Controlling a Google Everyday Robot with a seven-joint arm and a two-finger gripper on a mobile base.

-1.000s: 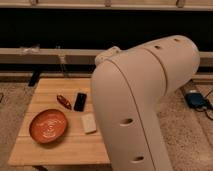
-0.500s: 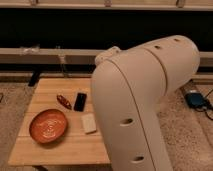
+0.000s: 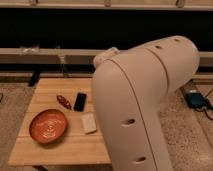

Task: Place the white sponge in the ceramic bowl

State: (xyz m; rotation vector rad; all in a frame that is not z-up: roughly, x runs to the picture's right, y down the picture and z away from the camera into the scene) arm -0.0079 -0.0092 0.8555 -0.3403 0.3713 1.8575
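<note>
**End effector out of view; white sponge flat on the counter beside the ceramic bowl**

The end effector is not seen in the camera view. Whether it is spread, pressed together or pinching anything cannot be told, and its place is hidden too. Positions are therefore given from the arm (image 3: 150,100), the only part of the robot that is shown. Its large, pale, rounded shell fills the centre and right of the view, and the right end of the counter (image 3: 55,147) is covered by it.

The white sponge (image 3: 88,123) is found just beside the left edge of the arm shell, lying flat on the wooden counter. It is not inside the ceramic bowl (image 3: 35,131). The bowl is set further left of the arm, near the sponge but apart from it, with a strip of bare wood between them. Nothing is seen inside the bowl.

Beyond the sponge, toward the far side of the counter, a black phone (image 3: 80,101) is laid flat. A small dark red elongated item (image 3: 63,101) is placed just left of the phone, beyond the bowl.

On the floor to the right of the arm, a blue object (image 3: 195,98) is seen.
</note>
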